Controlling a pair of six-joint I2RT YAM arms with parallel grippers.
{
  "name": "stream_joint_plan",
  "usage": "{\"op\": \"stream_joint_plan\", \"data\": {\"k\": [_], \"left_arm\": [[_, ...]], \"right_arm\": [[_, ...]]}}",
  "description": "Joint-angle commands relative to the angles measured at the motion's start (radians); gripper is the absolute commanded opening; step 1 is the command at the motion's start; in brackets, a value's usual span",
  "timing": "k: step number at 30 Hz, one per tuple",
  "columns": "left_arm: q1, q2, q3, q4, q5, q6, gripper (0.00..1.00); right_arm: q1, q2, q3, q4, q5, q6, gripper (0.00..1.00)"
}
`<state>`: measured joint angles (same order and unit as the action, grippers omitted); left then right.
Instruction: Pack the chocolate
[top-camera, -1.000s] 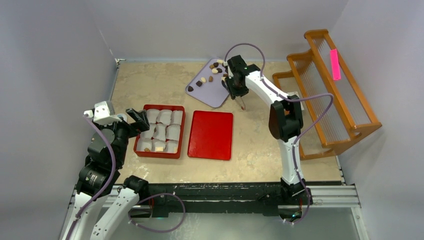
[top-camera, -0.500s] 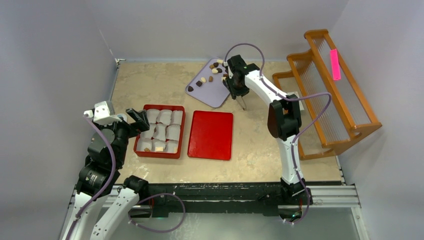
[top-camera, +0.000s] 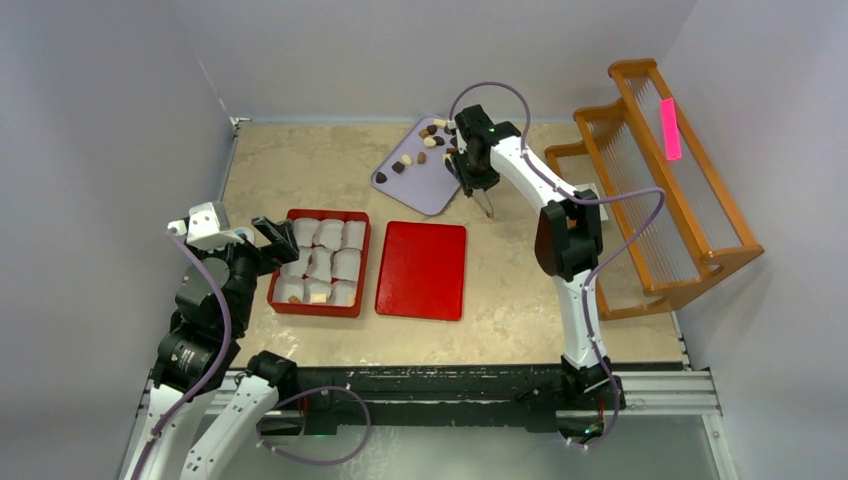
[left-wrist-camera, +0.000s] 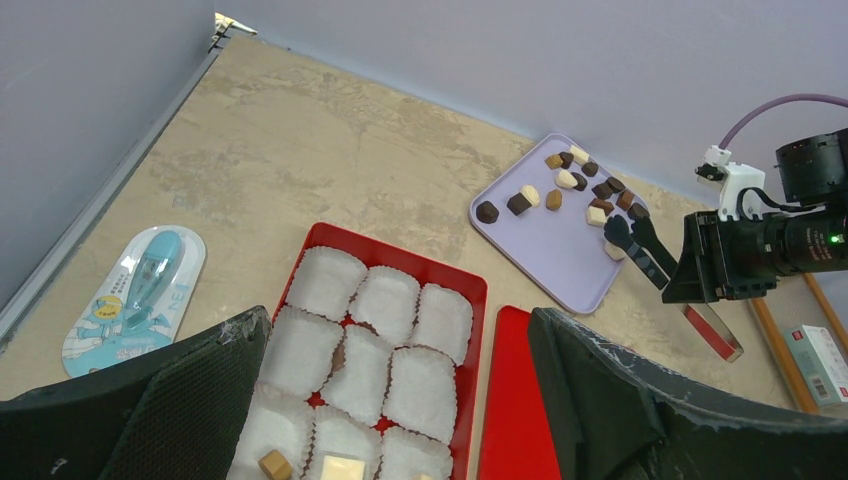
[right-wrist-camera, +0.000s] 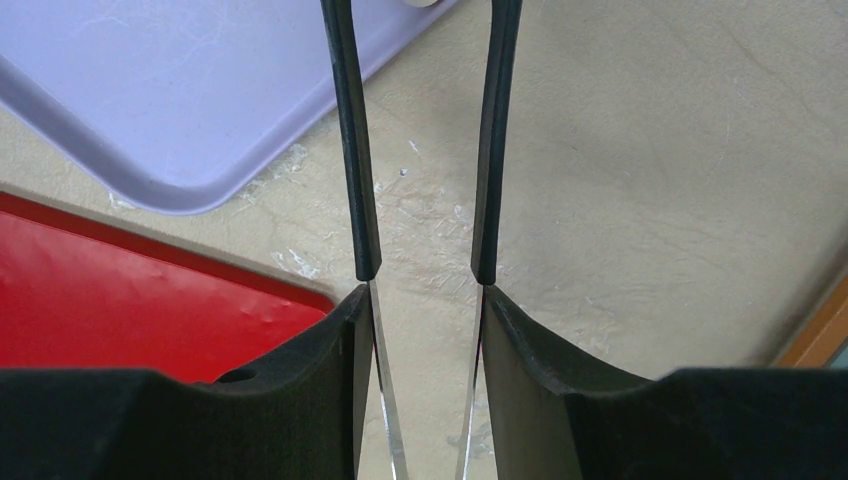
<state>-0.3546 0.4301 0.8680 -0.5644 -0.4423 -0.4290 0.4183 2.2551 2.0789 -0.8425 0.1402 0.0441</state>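
Note:
Several cream and dark brown chocolate pieces (top-camera: 420, 150) lie on a lilac tray (top-camera: 425, 190), also seen in the left wrist view (left-wrist-camera: 565, 180). My right gripper (top-camera: 470, 178) is shut on metal tongs (right-wrist-camera: 345, 150). Their black-tipped arms stand apart, and the tips reach over the tray's right edge (right-wrist-camera: 180, 90) beside a cream piece (left-wrist-camera: 612, 250). A red box (top-camera: 366, 265) holds white paper cups (top-camera: 330, 248), and the near row has chocolates in it (left-wrist-camera: 335, 468). My left gripper (top-camera: 262, 240) is open and empty above the box's far left.
A flat red lid (top-camera: 421, 270) lies right of the box. A wooden rack (top-camera: 660, 180) stands along the right side. A blue and white packet (left-wrist-camera: 135, 300) lies by the left wall. A small carton (left-wrist-camera: 825, 360) lies near the rack.
My right gripper with the tongs has shifted slightly toward the far side by the tray. The left arm has not moved.

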Motion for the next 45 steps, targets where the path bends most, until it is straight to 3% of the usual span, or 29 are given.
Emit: {"op": "stream_joint_plan", "data": {"k": [1, 14, 25, 37, 45], "left_arm": [[0.004, 0.005, 0.007, 0.023, -0.003, -0.01, 1.0], [0.003, 0.005, 0.006, 0.023, -0.006, -0.01, 1.0], [0.003, 0.001, 0.007, 0.023, -0.006, -0.01, 1.0], [0.003, -0.002, 0.007, 0.023, -0.006, -0.01, 1.0], [0.003, -0.002, 0.007, 0.023, -0.007, -0.007, 1.0]], "right_arm": [[-0.003, 0.022, 0.061, -0.044, -0.001, -0.013, 0.45], [-0.002, 0.06, 0.072, -0.072, -0.015, -0.006, 0.44], [0.0, 0.003, 0.042, -0.025, -0.062, -0.016, 0.32], [0.034, -0.101, -0.035, 0.058, -0.178, 0.002, 0.29], [0.134, -0.24, -0.17, 0.139, -0.258, 0.002, 0.29]]}}
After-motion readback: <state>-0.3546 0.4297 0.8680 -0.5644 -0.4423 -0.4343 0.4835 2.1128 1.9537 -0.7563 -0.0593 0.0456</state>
